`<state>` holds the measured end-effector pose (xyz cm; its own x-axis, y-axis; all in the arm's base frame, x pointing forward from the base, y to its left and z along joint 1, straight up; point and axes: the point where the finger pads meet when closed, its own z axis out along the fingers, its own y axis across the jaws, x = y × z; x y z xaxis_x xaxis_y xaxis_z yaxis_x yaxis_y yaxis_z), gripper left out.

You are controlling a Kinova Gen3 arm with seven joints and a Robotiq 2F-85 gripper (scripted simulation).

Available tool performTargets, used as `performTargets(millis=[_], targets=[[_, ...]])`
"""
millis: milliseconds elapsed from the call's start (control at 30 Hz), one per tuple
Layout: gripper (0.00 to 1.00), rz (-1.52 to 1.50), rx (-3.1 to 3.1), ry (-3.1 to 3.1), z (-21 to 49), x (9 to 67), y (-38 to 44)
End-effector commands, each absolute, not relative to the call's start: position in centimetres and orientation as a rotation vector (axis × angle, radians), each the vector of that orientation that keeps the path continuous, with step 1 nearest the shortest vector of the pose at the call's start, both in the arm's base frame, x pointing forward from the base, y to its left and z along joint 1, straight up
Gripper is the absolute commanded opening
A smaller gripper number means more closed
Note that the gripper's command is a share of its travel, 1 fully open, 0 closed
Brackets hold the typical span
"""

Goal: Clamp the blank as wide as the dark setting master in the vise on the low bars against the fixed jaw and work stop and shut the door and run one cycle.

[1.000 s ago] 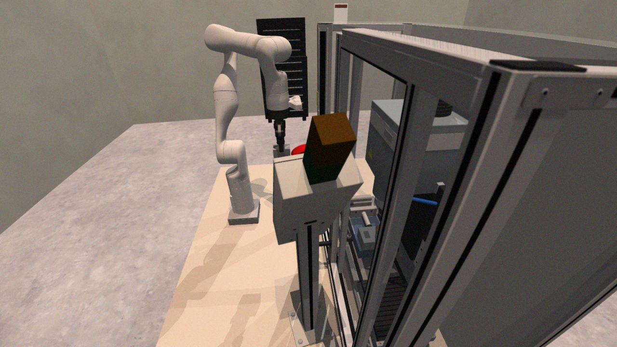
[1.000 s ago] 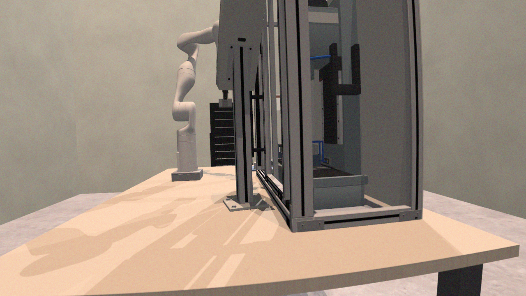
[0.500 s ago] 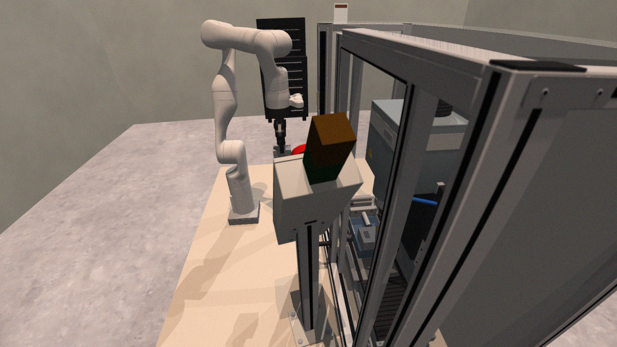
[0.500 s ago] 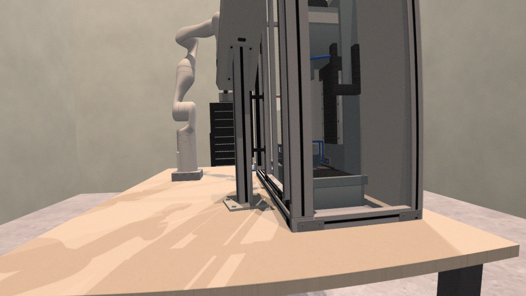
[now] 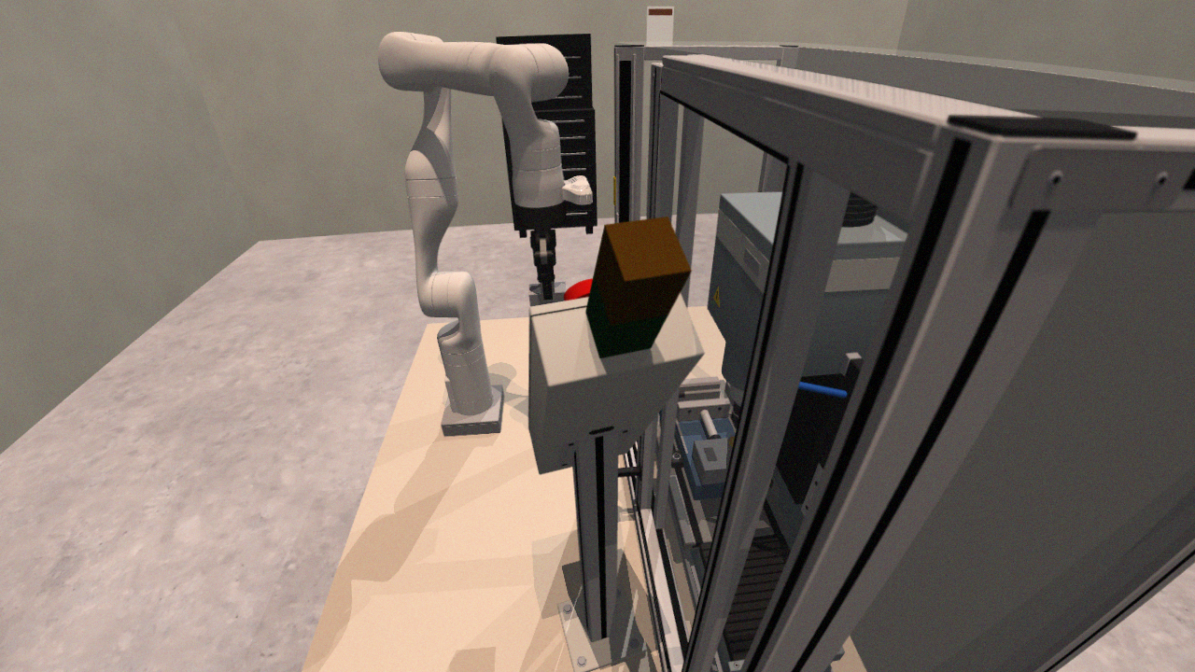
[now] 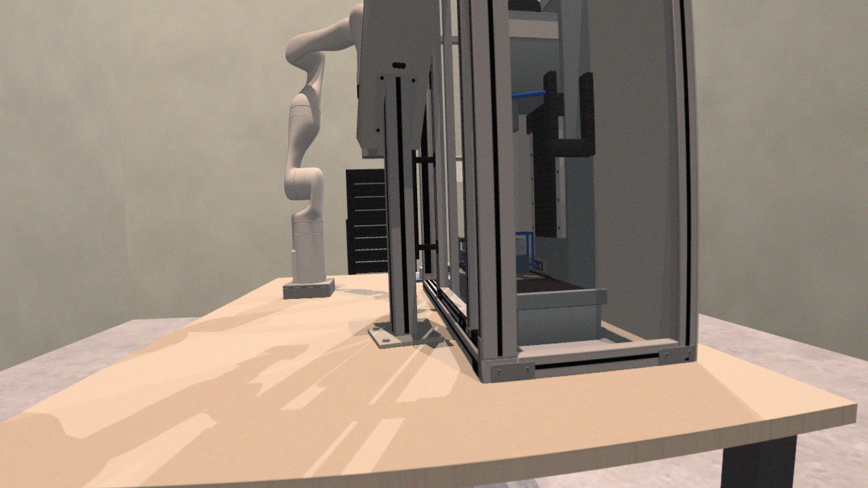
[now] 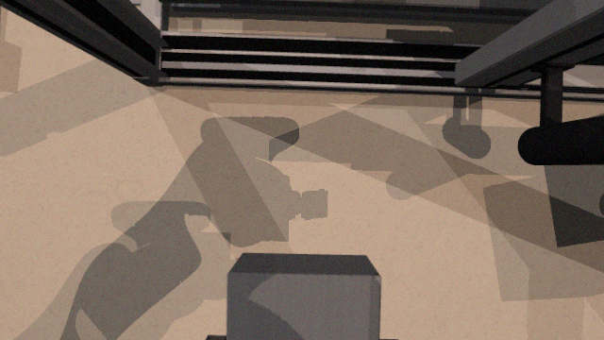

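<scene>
Clamping a grey metal block in the gripper, held well above the wooden tabletop, toward its far edge in the top view. Seen outside the guard frame, which runs along the tabletop's right side. Arm base near far left corner. In the exterior view, block hidden behind the control box.

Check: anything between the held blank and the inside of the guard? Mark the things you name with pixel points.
Yes: the side frame of the guard (image 5: 772,334) (image 6: 482,181) (image 7: 514,52). The wrist view shows a gap between two uprights, low rails (image 7: 307,72) crossing its foot. Nothing visible fills that gap above the rails; whether the blank (image 5: 558,289) (image 7: 302,302) fits, can't tell.
</scene>
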<state>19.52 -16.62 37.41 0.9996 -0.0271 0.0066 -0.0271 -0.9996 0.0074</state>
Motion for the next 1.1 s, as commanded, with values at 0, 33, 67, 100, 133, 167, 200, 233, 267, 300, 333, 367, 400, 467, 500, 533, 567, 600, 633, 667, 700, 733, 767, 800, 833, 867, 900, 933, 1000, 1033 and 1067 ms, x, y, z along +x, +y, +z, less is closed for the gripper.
performTargets(millis=[0, 33, 67, 100, 133, 167, 200, 233, 267, 300, 333, 367, 400, 467, 500, 533, 567, 600, 633, 667, 700, 733, 767, 800, 833, 867, 900, 933, 1000, 1033, 1067], targets=[[0.10, 0.002, 3.144, -0.060, 37.5, 19.3, -16.8], [0.10, 0.002, 3.144, -0.060, 37.5, 19.3, -16.8], [0.10, 0.002, 3.144, -0.060, 37.5, 19.3, -16.8], [0.10, 0.002, 3.144, -0.060, 37.5, 19.3, -16.8], [0.10, 0.010, 3.139, -0.047, 37.5, 19.5, -17.0], [0.10, 0.008, 3.140, -0.050, 37.6, 19.5, -17.2], [0.10, 0.006, 3.142, -0.054, 37.8, 19.4, -17.4], [0.10, 0.004, 3.143, -0.057, 37.9, 19.4, -17.7], [0.10, 0.002, 3.144, -0.060, 38.0, 19.3, -17.9], [0.10, 0.002, 3.144, -0.060, 38.0, 19.3, -17.9], [0.10, 0.002, 3.144, -0.060, 38.0, 19.3, -17.9], [0.10, 0.002, 3.144, -0.060, 38.0, 19.3, -17.9], [0.10, 0.002, 3.144, -0.060, 38.0, 19.3, -17.9], [0.10, 0.002, 3.144, -0.060, 38.0, 19.3, -17.9], [0.10, 0.002, 3.144, -0.060, 38.0, 19.3, -17.9], [0.10, 0.002, 3.144, -0.060, 38.0, 19.3, -17.9], [0.10, 0.002, 3.144, -0.060, 38.0, 19.3, -17.9], [0.10, 0.002, 3.144, -0.060, 38.0, 19.3, -17.9], [0.10, 0.002, 3.144, -0.060, 38.0, 19.3, -17.9], [0.10, 0.002, 3.144, -0.060, 38.0, 19.3, -17.9], [0.10, 0.011, 3.140, -0.048, 36.9, 19.5, -17.9], [0.10, 0.008, 3.141, -0.051, 35.9, 19.5, -17.9], [0.10, 0.006, 3.142, -0.054, 34.9, 19.5, -17.9], [0.10, 0.004, 3.143, -0.057, 33.9, 19.5, -17.9], [0.10, 0.002, 3.144, -0.060, 32.9, 19.5, -17.9], [0.10, 0.002, 3.144, -0.060, 32.9, 19.5, -17.9], [0.10, 0.002, 3.144, -0.060, 32.9, 19.5, -17.9], [0.10, 0.002, 3.144, -0.060, 32.9, 19.5, -17.9], [0.10, 0.002, 3.144, -0.060, 32.9, 19.5, -17.9], [0.10, 0.002, 3.144, -0.060, 32.9, 19.5, -17.9], [0.10, 0.002, 3.144, -0.060, 32.9, 19.5, -17.9]])
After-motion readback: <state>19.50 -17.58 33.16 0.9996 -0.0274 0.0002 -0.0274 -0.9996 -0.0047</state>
